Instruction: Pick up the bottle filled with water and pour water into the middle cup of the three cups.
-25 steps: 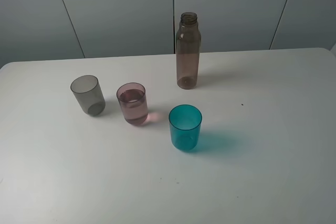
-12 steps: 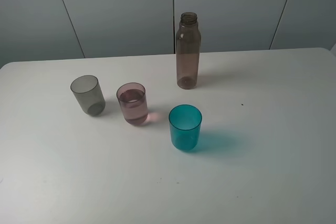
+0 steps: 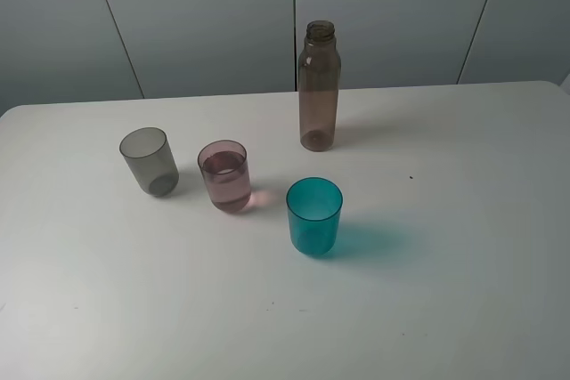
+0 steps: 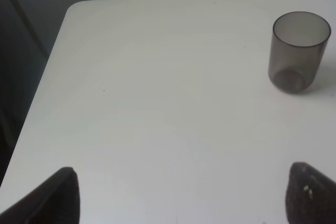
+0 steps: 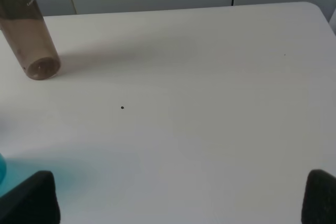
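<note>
The bottle stands upright at the upper centre of the high view, on the white table. The middle cup, left of centre, holds water. It stands between the grey cup and the teal cup. The left gripper and the right gripper are both spread wide and hold nothing.

My high camera overlooked the worktop; wrist cameras sat low near opposite edges, sharing its grey cup and bottle.
</note>
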